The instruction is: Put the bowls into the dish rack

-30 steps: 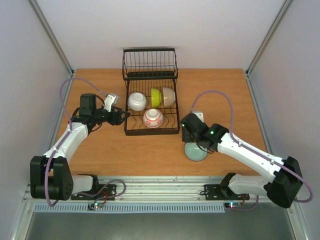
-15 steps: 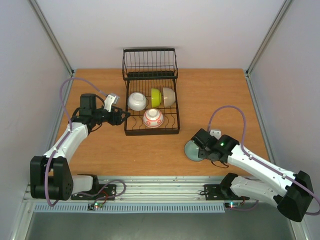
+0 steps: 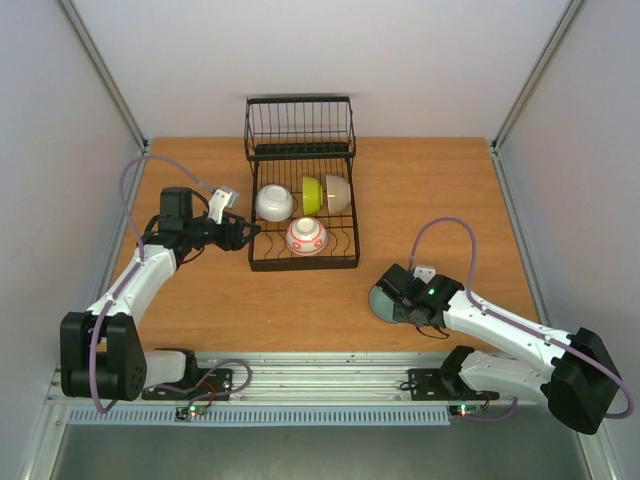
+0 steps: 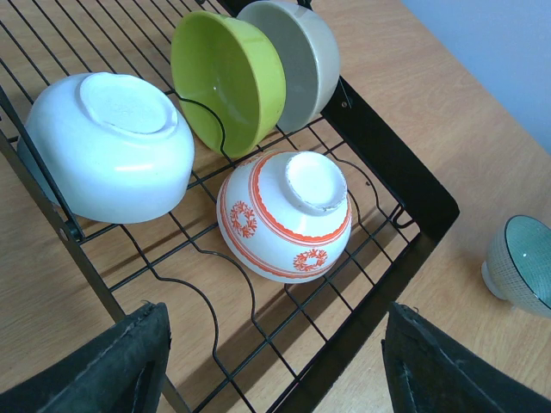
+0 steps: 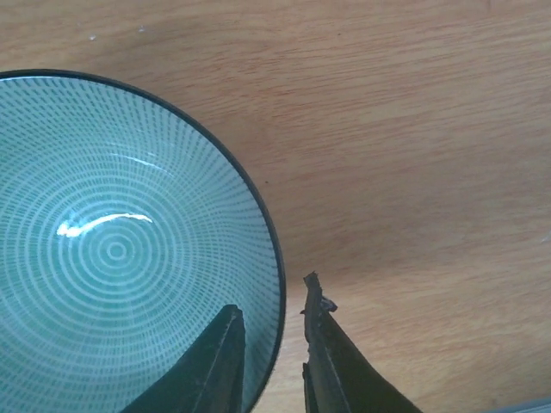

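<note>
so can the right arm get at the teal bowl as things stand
Probably yes: the right gripper straddles the rim of the teal bowl, one finger inside, one outside, and nothing blocks it.

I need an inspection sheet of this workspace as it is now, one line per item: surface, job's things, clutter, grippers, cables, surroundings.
Surface: brown wooden table, no spills seen.
Job's things: black wire dish rack holds a plain white ceramic bowl, a yellow-green bowl, a cream bowl and a red-patterned white bowl; pale teal bowl stands on the table, outside the rack.
Clutter: nothing seen.
Grippers: left gripper open, empty, by the rack; right gripper open, fingers astride the teal bowl's rim.
Cables: left purple cable and right purple cable loop above their arms, touching no bowl.
Surroundings: pale walls on three sides; metal rail at the near edge.
</note>
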You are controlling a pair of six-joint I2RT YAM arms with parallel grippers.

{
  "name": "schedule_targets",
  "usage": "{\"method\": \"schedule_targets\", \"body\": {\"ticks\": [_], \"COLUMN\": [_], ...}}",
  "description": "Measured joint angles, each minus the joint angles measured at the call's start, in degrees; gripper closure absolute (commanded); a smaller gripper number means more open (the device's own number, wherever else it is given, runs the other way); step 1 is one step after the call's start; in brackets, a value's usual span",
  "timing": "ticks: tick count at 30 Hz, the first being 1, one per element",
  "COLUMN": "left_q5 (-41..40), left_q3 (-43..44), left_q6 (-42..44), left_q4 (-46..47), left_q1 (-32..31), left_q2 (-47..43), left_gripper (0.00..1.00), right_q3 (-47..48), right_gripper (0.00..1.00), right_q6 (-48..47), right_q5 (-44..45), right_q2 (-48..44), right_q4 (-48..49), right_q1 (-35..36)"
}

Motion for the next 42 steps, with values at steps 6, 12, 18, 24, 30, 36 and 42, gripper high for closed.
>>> {"method": "schedule_targets", "body": {"ticks": [6, 12, 18, 24, 30, 36, 42], "left_q5": [0.0, 0.0, 0.1, 0.3, 0.3, 0.3, 0.6], "left_q3": [0.3, 0.3, 0.3, 0.5, 0.7, 0.7, 3.5], "left_q6": [0.0, 0.0, 0.0, 0.0, 0.0, 0.0, 0.1], "left_q4": [-0.1, -0.1, -0.1, -0.1, -0.3, -0.4, -3.0], "left_q1": [0.0, 0.0, 0.0, 0.0, 0.0, 0.0, -0.1], "left_q2": [0.3, 0.3, 0.4, 1.8, 2.7, 2.7, 2.8], "left_gripper": [0.32, 0.32, 0.32, 0.32, 0.32, 0.32, 0.26], "right_q3": [-0.5, -0.5, -0.2, 4.9, 16.2, 23.5, 31.2], "right_gripper": [0.99, 0.99, 0.99, 0.99, 0.99, 0.99, 0.99], "right_q6": [0.1, -0.1, -0.7, -5.0, -11.8, -18.1, -22.5], "right_q5": [0.1, -0.2, 0.3, 2.0, 3.4, 3.3, 3.4], "right_q2": [0.0, -1.0, -6.4, -11.1, -2.7, 12.3, 21.6], "right_q4": [3.0, 3.7, 2.3, -1.1, 4.8, 13.7, 17.8], "right_q1": [-0.2, -0.2, -0.1, -0.1, 0.9, 3.0, 3.2]}}
